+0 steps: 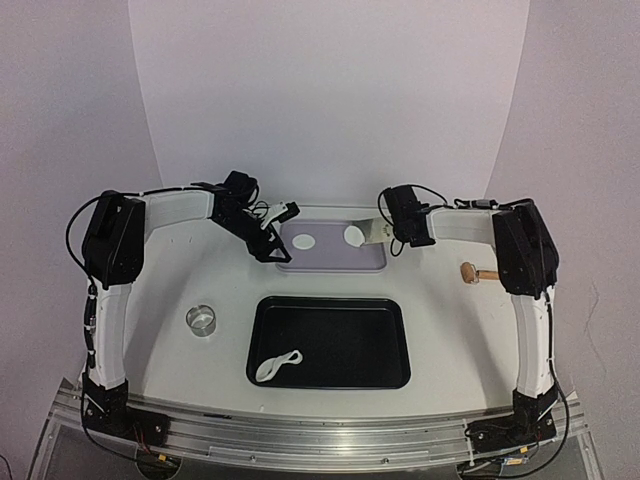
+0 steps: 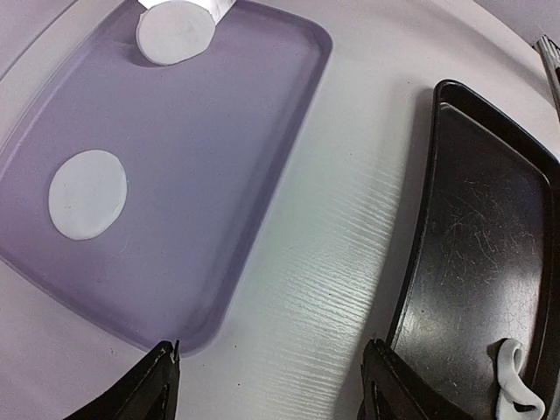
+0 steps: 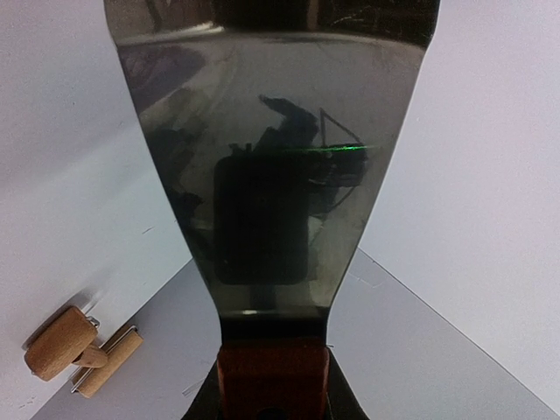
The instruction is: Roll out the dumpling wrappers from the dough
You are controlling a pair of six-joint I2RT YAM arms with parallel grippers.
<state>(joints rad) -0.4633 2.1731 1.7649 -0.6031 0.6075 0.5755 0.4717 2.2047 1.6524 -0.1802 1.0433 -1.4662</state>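
Note:
Two dumpling wrappers lie as round white discs on the purple tray (image 1: 375, 262): one on its left part (image 1: 304, 241) (image 2: 87, 193), one further right (image 1: 354, 235) (image 2: 175, 33). The right-hand disc sits at the tip of a metal scraper blade (image 1: 375, 232) (image 3: 271, 157). My right gripper (image 1: 402, 232) (image 3: 273, 398) is shut on the scraper's wooden handle (image 3: 271, 372). My left gripper (image 1: 268, 238) (image 2: 273, 385) hangs open and empty over the tray's near left corner. A ragged strip of dough (image 1: 277, 365) (image 2: 514, 385) lies in the black tray (image 1: 330, 310) (image 2: 472, 219).
A small wooden roller (image 1: 477, 273) (image 3: 74, 350) lies on the table right of the purple tray. A clear round cutter ring (image 1: 201, 320) stands left of the black tray. A white backdrop closes off the far side.

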